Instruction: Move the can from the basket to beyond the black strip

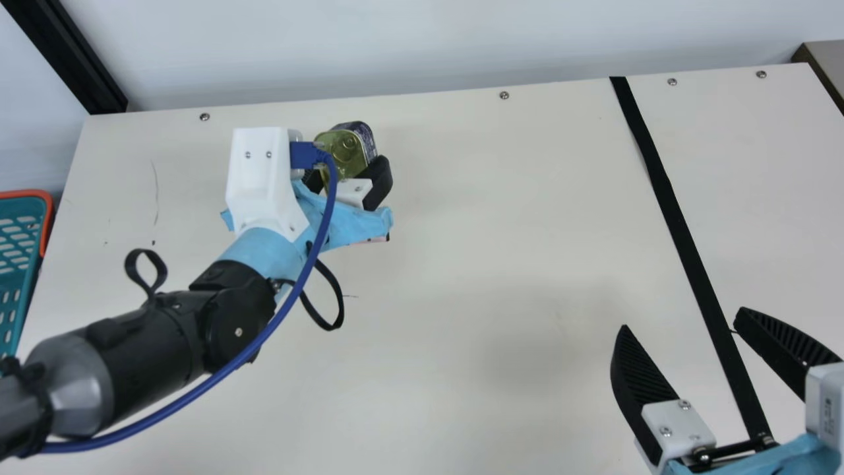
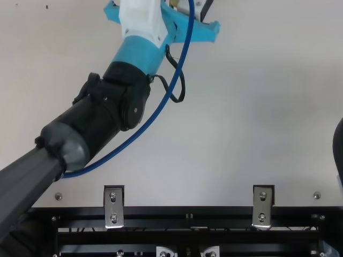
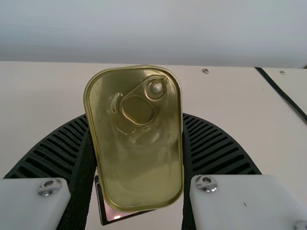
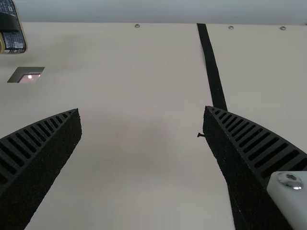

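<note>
Left gripper [image 1: 346, 163] held the gold-lidded can [image 1: 347, 146] clamped between its ribbed fingers, over the table [image 1: 501, 264], well apart from the black strip [image 1: 672, 211] and left of it. Right gripper [image 1: 683, 318] stood released, fingers spread wide, the strip passing between them in the main view.

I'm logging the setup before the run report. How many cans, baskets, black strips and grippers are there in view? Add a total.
Can: 1
Basket: 1
Black strip: 1
Grippers: 2 (left gripper, right gripper)
Total: 5
</note>
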`<action>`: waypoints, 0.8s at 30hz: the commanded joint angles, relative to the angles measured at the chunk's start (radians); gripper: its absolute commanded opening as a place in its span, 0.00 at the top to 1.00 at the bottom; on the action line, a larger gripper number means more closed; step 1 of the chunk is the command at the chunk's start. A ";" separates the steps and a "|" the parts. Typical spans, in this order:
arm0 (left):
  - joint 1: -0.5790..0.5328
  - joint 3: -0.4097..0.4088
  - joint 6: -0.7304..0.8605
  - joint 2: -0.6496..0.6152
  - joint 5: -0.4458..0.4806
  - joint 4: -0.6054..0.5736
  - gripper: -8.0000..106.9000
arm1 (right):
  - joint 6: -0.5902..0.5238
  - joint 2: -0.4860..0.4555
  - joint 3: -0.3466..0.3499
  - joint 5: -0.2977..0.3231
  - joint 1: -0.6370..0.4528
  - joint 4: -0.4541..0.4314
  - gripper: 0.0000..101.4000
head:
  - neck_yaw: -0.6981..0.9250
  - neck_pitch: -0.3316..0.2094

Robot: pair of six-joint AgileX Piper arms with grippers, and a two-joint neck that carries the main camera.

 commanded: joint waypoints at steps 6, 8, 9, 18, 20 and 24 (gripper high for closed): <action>-0.030 0.008 -0.028 -0.067 0.107 0.062 0.84 | 0.000 0.000 0.000 0.000 0.000 0.000 0.00 | -0.002 -0.003; -0.042 0.012 -0.037 -0.090 0.130 0.085 0.84 | 0.000 0.000 0.000 0.000 0.000 0.000 0.00 | -0.002 -0.003; -0.048 0.015 -0.042 -0.102 0.139 0.098 0.84 | 0.000 0.000 0.000 0.000 0.000 0.000 0.00 | -0.002 -0.003; -0.104 0.071 -0.051 -0.196 0.161 0.179 0.84 | 0.000 0.000 0.000 0.000 0.000 0.000 0.00 | -0.002 -0.003; -0.113 0.088 -0.043 -0.215 0.159 0.183 0.84 | 0.000 0.000 0.000 0.000 0.000 0.000 0.00 | -0.002 -0.003; -0.134 0.124 -0.021 -0.250 0.153 0.176 0.84 | 0.000 0.000 0.000 0.000 0.000 0.000 0.00 | -0.002 -0.003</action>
